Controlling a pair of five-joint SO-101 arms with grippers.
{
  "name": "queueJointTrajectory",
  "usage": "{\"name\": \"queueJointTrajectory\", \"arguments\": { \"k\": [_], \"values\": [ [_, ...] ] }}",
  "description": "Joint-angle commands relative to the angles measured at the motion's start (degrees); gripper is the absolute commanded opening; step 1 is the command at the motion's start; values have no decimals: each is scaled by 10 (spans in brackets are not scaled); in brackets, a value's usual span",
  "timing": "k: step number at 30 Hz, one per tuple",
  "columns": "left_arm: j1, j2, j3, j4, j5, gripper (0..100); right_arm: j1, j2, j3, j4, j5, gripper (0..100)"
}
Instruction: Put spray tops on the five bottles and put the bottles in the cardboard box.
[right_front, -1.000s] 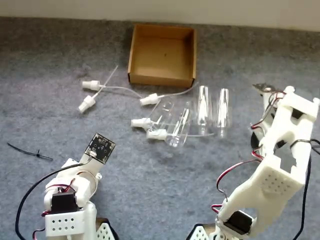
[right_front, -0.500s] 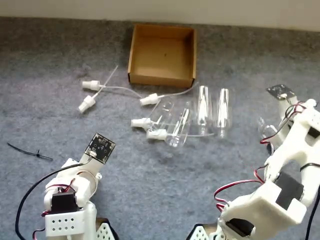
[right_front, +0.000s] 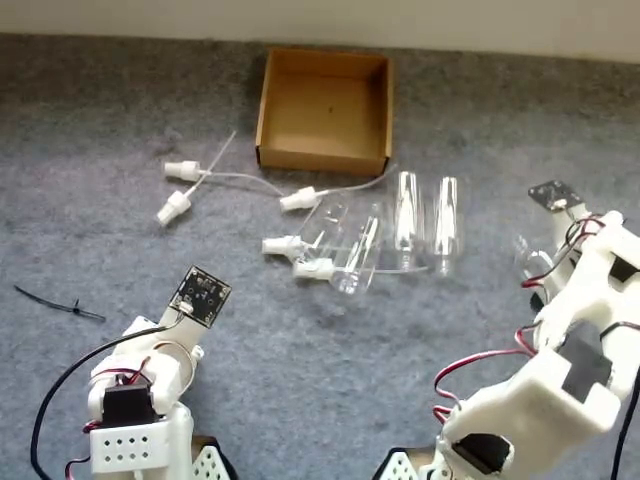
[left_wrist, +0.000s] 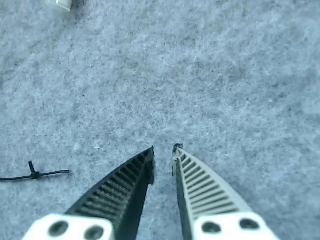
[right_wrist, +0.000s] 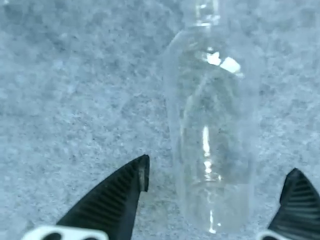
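Observation:
The empty cardboard box (right_front: 325, 108) stands at the back of the grey carpet. In front of it several clear bottles (right_front: 405, 215) lie on their sides, uncapped. Several white spray tops (right_front: 300, 199) with thin tubes are scattered to the left of them. One more bottle (right_front: 528, 258) lies apart at the right, under the right arm (right_front: 575, 330). In the right wrist view my right gripper (right_wrist: 220, 177) is open and straddles this bottle (right_wrist: 215, 115) without touching it. My left gripper (left_wrist: 163, 155) is partly open over bare carpet near the front left, holding nothing.
A black zip tie (right_front: 60, 303) lies on the carpet at the left, also seen in the left wrist view (left_wrist: 35, 174). The left arm's base (right_front: 135, 420) stands at the front left. Open carpet lies between the two arms.
The right arm has swung to the right and risen a little, uncovering the lone bottle and bringing its open gripper over it. The left arm and the other objects have not moved.

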Motion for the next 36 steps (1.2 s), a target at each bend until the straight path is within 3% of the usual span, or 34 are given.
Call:
{"name": "queueJointTrajectory", "arguments": {
  "k": [1,8,15,20,26,36],
  "values": [
    [-3,-1,12,-10,-3,78,22,33,-5,-7,41,378],
    [-1,-1,12,-10,-3,78,26,51,-5,-7,34,359],
    [-1,-1,12,-10,-3,78,-3,53,-5,-7,-13,168],
    [-1,-1,12,-10,-3,78,-10,51,-5,-2,-25,170],
    [-1,-1,12,-10,-3,78,0,51,-5,-2,-25,325],
    [-1,-1,12,-10,-3,78,-43,-24,-6,32,-50,329]
  ]
}}
